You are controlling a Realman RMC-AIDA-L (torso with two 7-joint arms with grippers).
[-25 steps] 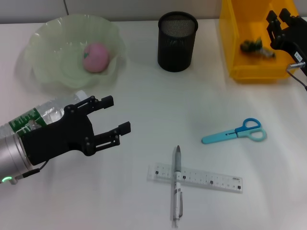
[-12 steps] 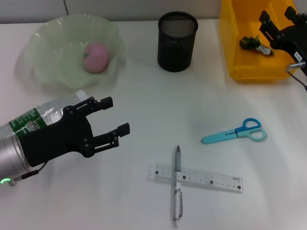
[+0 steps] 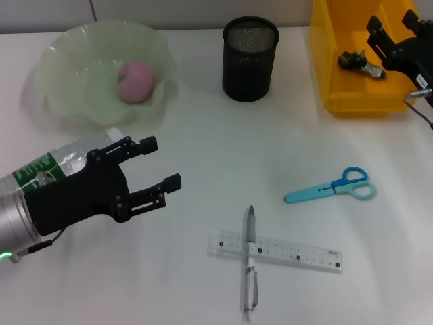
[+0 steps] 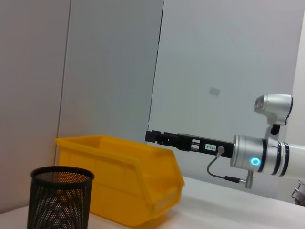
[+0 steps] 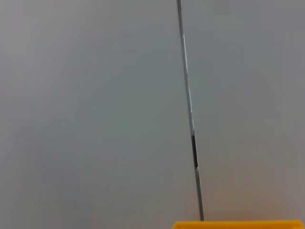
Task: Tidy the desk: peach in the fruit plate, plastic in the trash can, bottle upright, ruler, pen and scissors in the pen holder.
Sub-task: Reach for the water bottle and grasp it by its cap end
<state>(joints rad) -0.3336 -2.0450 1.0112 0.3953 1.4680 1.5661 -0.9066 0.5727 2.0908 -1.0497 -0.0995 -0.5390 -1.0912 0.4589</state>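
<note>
A pink peach (image 3: 136, 80) lies in the pale green fruit plate (image 3: 67, 101). Crumpled plastic (image 3: 358, 62) lies in the yellow bin (image 3: 331, 74). My right gripper (image 3: 392, 22) is open and empty above the bin's right side. A clear bottle (image 3: 71, 153) with a green label lies on its side at the left, partly hidden under my left arm. My left gripper (image 3: 164, 162) is open and empty just past it. Blue scissors (image 3: 331, 189), a clear ruler (image 3: 274, 252) and a silver pen (image 3: 249, 267) lying across the ruler are on the desk. The black mesh pen holder (image 3: 250, 58) stands at the back.
The left wrist view shows the pen holder (image 4: 61, 198), the yellow bin (image 4: 119, 183) and, farther off, the right gripper (image 4: 157, 138) above the bin. The right wrist view shows a grey wall and the bin's rim (image 5: 238, 224).
My right gripper has opened wider over the bin, and the plastic has shifted slightly inside it. My left arm has barely moved.
</note>
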